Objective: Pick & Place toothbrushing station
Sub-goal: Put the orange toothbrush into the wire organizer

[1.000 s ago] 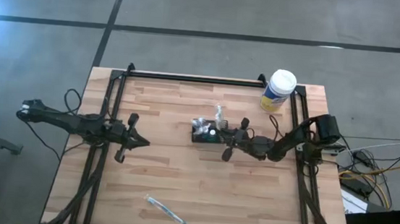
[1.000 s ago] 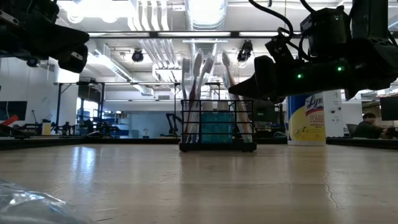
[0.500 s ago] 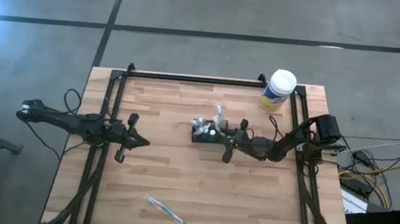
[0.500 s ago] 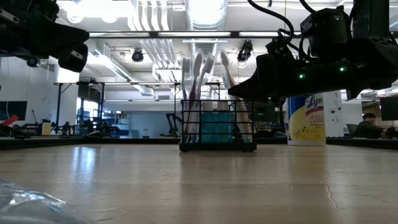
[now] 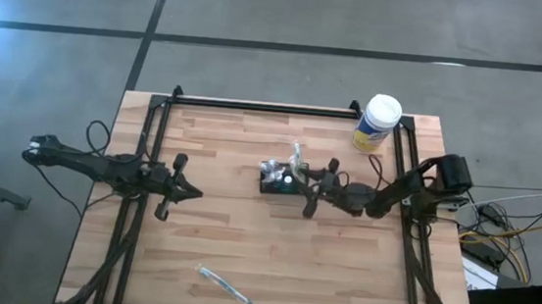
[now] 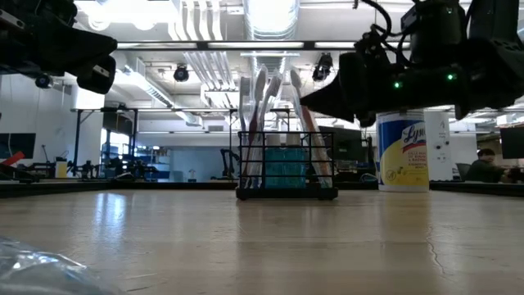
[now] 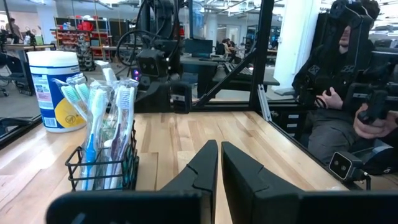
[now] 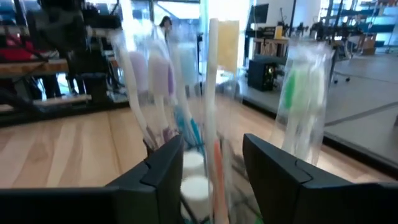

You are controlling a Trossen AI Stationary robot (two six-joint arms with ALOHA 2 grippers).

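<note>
You see the caddy standing upright on the bench, just right of frame centre, brushes in it. The right pincer sits just beside it, fingers parted, gripping nothing. The left pincer, at frame left, is closed and empty.

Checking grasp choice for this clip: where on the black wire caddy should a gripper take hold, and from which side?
Probably the caddy's top wire rim at its right end, approached level from the right gripper's side: upright toothbrushes crowd the space above it.
</note>
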